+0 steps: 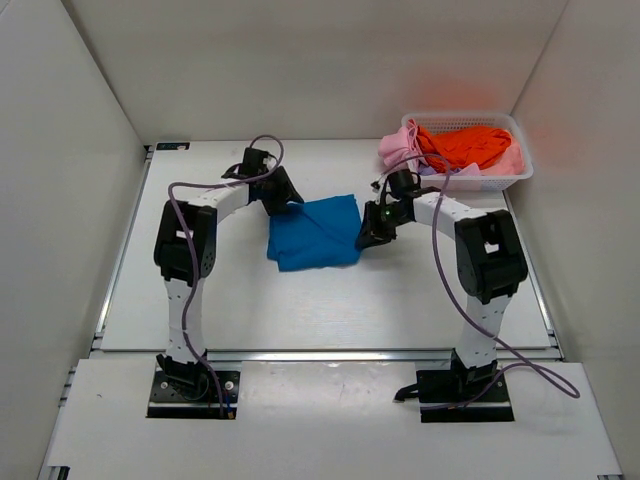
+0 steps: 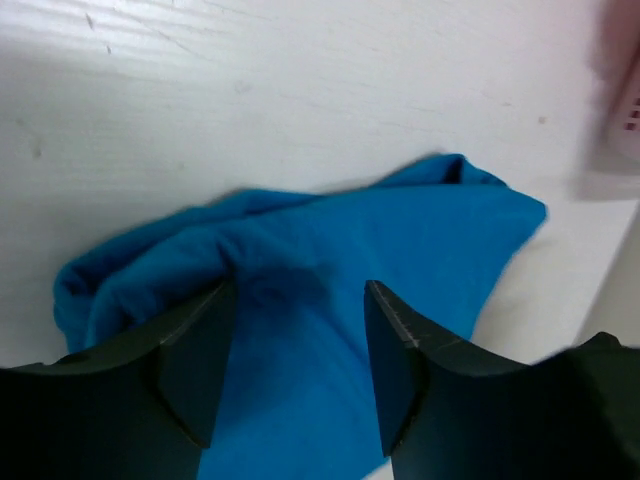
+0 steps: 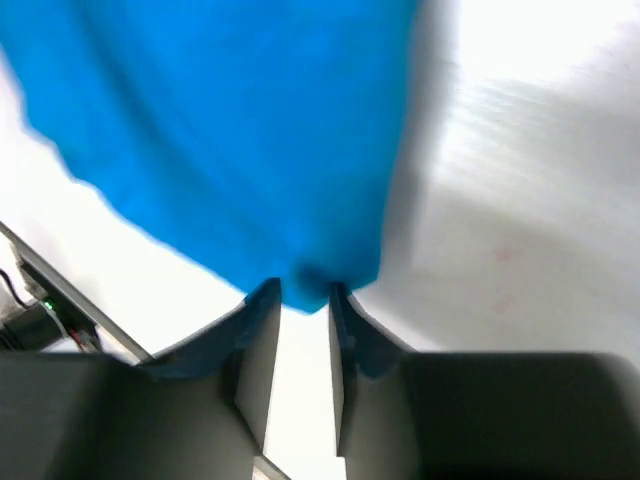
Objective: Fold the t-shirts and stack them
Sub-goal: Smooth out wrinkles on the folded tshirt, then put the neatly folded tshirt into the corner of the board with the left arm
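A bright blue t-shirt [image 1: 315, 232] lies folded into a rough square in the middle of the table. My left gripper [image 1: 285, 196] hovers over its far left corner. In the left wrist view its jaws stand wide open above the blue cloth [image 2: 400, 230], with nothing pinched between the fingers [image 2: 200, 350]. My right gripper [image 1: 368, 236] is at the shirt's right edge. Its jaws are a narrow gap apart, and the corner of the blue shirt [image 3: 240, 130] lies just at the fingertips [image 3: 262, 300]. An orange t-shirt [image 1: 465, 145] and a pink one [image 1: 396, 148] fill the basket.
The white mesh basket [image 1: 522, 160] stands at the back right corner, with pink cloth spilling over its left rim. A pale lilac piece [image 1: 440, 171] shows at its front. White walls close in the table on three sides.
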`<act>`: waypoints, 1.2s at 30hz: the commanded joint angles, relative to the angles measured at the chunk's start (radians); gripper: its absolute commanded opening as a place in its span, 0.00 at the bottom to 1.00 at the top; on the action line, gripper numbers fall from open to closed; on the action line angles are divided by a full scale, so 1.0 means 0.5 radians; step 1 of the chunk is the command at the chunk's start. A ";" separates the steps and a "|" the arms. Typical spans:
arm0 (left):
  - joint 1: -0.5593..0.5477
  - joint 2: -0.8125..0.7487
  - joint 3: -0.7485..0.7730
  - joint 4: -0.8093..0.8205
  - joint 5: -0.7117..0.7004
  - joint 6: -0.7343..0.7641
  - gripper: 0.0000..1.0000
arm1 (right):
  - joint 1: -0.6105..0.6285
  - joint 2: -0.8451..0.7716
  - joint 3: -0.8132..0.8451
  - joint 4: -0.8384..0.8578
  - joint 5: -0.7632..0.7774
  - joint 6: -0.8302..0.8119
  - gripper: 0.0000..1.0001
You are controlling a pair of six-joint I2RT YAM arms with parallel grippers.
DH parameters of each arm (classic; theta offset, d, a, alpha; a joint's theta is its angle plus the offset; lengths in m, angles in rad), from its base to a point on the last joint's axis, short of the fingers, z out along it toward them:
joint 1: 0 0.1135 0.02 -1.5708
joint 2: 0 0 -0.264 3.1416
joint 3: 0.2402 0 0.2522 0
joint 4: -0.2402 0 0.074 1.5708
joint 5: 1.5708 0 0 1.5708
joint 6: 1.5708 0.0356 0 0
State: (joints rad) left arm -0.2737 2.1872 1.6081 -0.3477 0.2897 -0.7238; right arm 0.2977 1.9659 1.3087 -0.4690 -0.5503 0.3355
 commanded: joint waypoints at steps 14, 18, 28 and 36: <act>0.026 -1.024 -0.986 -0.093 -0.383 0.601 0.84 | 0.058 -0.808 -0.531 0.248 0.005 0.102 0.46; -0.103 -0.813 -0.864 -0.191 -0.576 0.620 0.89 | 0.052 -0.910 -0.663 0.312 -0.010 0.179 0.46; -0.253 -0.344 -0.517 -0.408 -0.769 0.509 0.88 | -0.058 -1.082 -0.826 0.368 -0.081 0.210 0.46; -0.259 -0.205 -0.345 -0.685 -0.855 0.607 0.59 | -0.172 -1.146 -0.728 0.325 -0.185 0.200 0.47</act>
State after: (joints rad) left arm -0.3988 2.0209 1.4075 -0.5495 -0.0761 -0.4633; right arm 0.2264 1.4334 0.9035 -0.3229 -0.6022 0.4385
